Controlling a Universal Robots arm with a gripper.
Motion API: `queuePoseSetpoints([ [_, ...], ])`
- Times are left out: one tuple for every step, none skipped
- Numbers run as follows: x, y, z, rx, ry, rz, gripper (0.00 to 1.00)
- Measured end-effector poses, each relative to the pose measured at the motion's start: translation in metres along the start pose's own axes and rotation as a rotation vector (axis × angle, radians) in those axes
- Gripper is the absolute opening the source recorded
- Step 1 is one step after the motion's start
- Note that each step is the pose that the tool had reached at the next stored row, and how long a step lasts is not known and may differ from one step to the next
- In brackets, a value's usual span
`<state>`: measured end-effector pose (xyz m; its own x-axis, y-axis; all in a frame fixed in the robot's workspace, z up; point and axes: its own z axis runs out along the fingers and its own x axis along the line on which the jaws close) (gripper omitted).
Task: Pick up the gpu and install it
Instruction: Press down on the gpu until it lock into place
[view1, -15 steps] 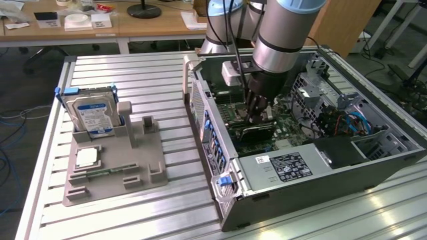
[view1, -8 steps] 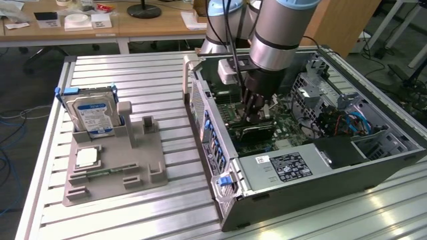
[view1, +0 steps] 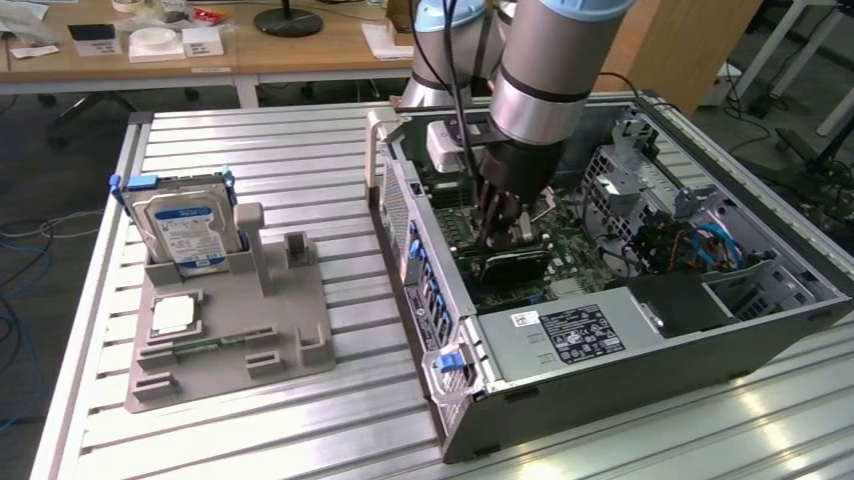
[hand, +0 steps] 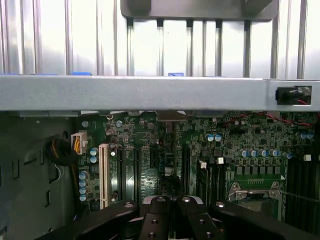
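Install step, not pickup: you're working inside the open computer case (view1: 603, 392), with the arm reaching down over the motherboard (view1: 577, 252). The end effector (view1: 511, 232) is sitting with its fingers pressed together, right at the top edge of the gpu (view1: 514, 268). The gpu is standing on edge in the case, dark cooler face showing, just beside the power supply (view1: 574, 332). You're not pinching the card's edge; I can't tell whether you're bearing down on it.

In the wrist view the end effector (hand: 170, 202) is hanging over the row of expansion slots (hand: 131, 165), fingers together. I can't tell from here if the card is fully seated.

Out on the bench (view1: 294, 160), the grey fixture (view1: 227, 335) is holding the hard drive (view1: 187, 225) and the CPU chip (view1: 174, 317), well apart from the case.

My judgement: the next move is calling for a straight downward press, card edge lined up with its slot and bracket end against the case's rear wall. Any tilt is risking a half-seated card.
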<state>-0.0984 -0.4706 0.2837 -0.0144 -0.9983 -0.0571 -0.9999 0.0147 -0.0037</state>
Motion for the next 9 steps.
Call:
queuePoseSetpoints([
  [0.0011,0.001,-0.0001,0.0,0.0,-0.001,0.1],
  [0.0022,0.0022,-0.0001,-0.0001,0.0,-0.003,0.1],
  [0.0028,0.0034,-0.0001,-0.0003,-0.0001,-0.005,0.1],
  [0.0031,0.0045,-0.0001,-0.0004,-0.0001,-0.009,0.1],
  [0.0033,0.0054,-0.0001,-0.0007,-0.0001,-0.013,0.1],
  [0.0034,0.0065,-0.0001,-0.0011,-0.0001,-0.017,0.1],
  [0.0035,0.0075,-0.0001,-0.0014,-0.0001,-0.02,0.1],
  [0.0037,0.0085,-0.0001,-0.0016,-0.0001,-0.024,0.1],
  [0.004,0.0098,-0.0001,-0.0019,-0.0001,-0.028,0.1],
])
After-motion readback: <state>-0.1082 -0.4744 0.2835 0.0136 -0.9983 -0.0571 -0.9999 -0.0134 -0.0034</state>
